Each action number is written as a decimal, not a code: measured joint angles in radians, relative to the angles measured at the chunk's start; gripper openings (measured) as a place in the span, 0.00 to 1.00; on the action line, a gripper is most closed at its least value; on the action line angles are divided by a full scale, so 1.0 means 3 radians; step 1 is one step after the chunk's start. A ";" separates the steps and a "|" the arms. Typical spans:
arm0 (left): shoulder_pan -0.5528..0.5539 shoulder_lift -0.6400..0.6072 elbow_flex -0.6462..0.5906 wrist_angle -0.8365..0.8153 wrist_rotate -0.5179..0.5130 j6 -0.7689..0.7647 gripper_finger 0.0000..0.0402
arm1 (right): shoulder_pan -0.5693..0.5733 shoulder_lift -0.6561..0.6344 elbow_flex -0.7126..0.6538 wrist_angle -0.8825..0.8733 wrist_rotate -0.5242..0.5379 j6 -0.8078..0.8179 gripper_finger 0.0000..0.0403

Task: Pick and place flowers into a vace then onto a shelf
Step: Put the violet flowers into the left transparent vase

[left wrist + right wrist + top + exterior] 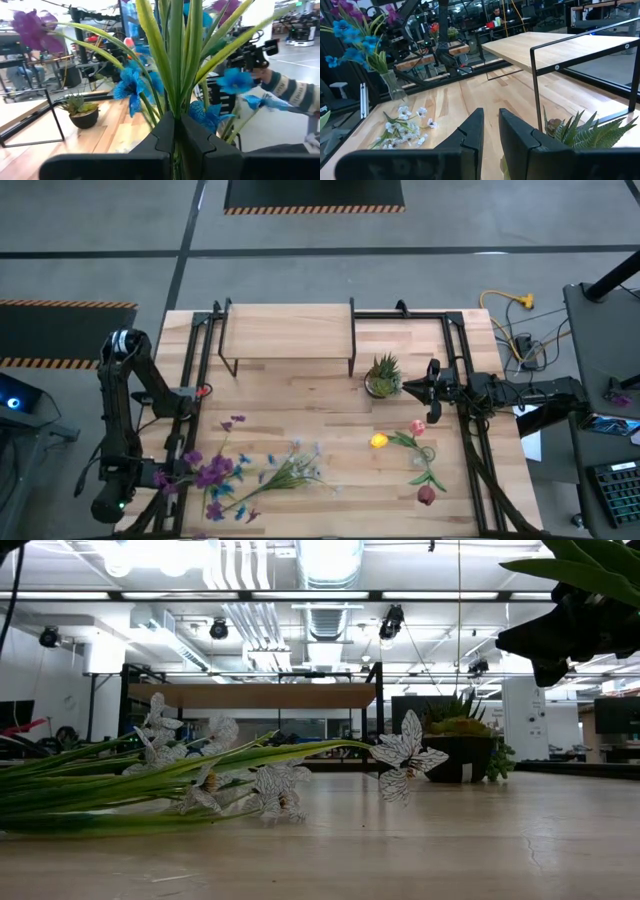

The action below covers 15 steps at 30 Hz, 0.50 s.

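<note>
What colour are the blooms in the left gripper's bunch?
Blue and purple, clearest in the left wrist view.
</note>
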 joint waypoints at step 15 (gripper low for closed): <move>-0.0019 -0.0079 0.0003 -0.0004 0.0003 -0.0001 0.21 | 0.0000 0.0000 0.0000 0.0000 -0.0003 0.0000 0.13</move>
